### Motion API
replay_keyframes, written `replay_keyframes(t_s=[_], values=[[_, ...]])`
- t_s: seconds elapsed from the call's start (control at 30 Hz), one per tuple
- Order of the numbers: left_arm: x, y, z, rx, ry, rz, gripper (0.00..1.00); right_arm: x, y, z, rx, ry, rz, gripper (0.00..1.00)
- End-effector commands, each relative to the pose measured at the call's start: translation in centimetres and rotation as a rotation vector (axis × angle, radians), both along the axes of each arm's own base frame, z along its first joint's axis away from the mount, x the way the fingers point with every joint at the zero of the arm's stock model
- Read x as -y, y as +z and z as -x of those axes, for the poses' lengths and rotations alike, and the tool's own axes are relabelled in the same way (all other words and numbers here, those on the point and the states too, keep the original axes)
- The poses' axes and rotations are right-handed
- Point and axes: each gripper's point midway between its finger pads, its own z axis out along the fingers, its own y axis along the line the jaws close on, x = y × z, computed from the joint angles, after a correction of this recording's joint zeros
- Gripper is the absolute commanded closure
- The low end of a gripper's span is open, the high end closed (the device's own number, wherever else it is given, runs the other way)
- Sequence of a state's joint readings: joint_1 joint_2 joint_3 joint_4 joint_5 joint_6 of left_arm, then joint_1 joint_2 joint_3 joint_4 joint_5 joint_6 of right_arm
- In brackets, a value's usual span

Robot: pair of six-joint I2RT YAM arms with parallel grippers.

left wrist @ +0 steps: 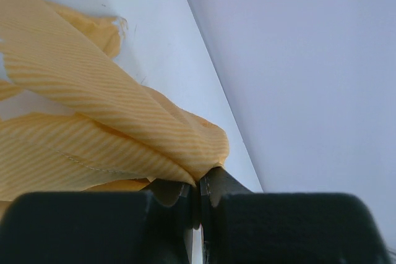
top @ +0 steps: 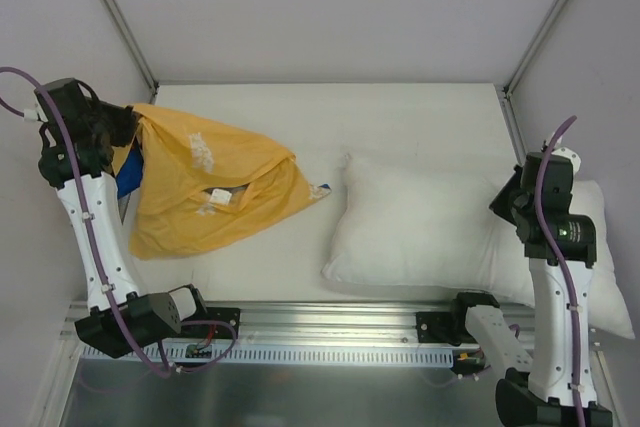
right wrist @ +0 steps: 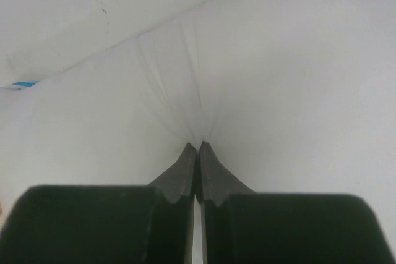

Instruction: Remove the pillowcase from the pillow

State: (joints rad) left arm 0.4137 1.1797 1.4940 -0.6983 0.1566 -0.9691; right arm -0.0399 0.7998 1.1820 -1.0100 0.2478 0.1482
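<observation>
At the near edge, a silver aluminium rail (top: 330, 322) carries the bases of the 2 arms. Just behind it, on the flat white table (top: 400, 112), lies the plump plain white pillow (top: 410, 222). It is bare and in the right half, and its right end passes under the right arm. The right gripper (top: 508, 205) holds this right part raised above the table. The right wrist view shows its 2 black fingers (right wrist: 182, 171) pressed together on a small fold of the white pillow fabric, and creases run to the tips.

To the left, the thin orange-yellow fabric pillowcase (top: 210, 187) is completely off the pillow. It spreads on the left half of the table like a crumpled triangle. Some white lettering is partly visible, and a blue part (top: 128, 175) shows beside the left arm. Its pointed right end is just beside the left corner of the pillow; I cannot tell if they touch. Farther back, the left gripper (top: 118, 125) holds the far left corner of the pillowcase raised above the table. In the left wrist view its jaws are closed tight on the striped yellow cloth. Behind all stand pale grey walls (top: 330, 7).
</observation>
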Motion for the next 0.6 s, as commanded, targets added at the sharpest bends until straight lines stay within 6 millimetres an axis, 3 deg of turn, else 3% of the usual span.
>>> replay_keyframes(t_s=[0.0,0.07,0.17,0.27,0.33,0.4,0.43,0.47,0.5,0.57], values=[[-1.2,2.5,0.6,0.029,0.039,-0.089,1.0,1.5,6.0,-1.3,0.202,-0.074,0.043,0.99],[-1.6,2.7,0.5,0.031,0.055,-0.101,1.0,1.4,6.8,-1.9,0.227,-0.079,0.031,0.99],[-0.7,2.0,-0.5,0.016,-0.021,-0.075,1.0,0.7,7.9,-4.0,0.275,-0.072,-0.029,0.99],[1.2,0.4,-1.9,-0.014,-0.177,-0.054,1.0,-0.1,8.5,-8.2,0.32,-0.08,-0.12,0.99],[1.9,-0.2,-2.4,-0.033,-0.233,-0.082,1.0,-0.2,9.6,-10.0,0.345,-0.091,-0.146,0.99],[2.3,-1.2,-2.6,-0.059,-0.28,-0.123,0.93,-0.6,10.2,-11.9,0.348,-0.083,-0.175,0.99],[2.7,-1.5,-2.5,-0.069,-0.294,-0.138,0.89,-0.6,9.6,-13.2,0.323,-0.088,-0.185,0.99],[3.0,-1.9,-2.4,-0.079,-0.305,-0.148,0.82,-0.6,10.2,-13.9,0.33,-0.085,-0.184,0.99],[3.1,-2.1,-2.3,-0.084,-0.319,-0.17,0.55,-0.5,9.8,-14.4,0.317,-0.091,-0.179,0.99],[4.0,-2.1,-2.0,-0.087,-0.351,-0.206,0.2,-0.4,8.1,-15.6,0.257,-0.076,-0.155,0.97]])
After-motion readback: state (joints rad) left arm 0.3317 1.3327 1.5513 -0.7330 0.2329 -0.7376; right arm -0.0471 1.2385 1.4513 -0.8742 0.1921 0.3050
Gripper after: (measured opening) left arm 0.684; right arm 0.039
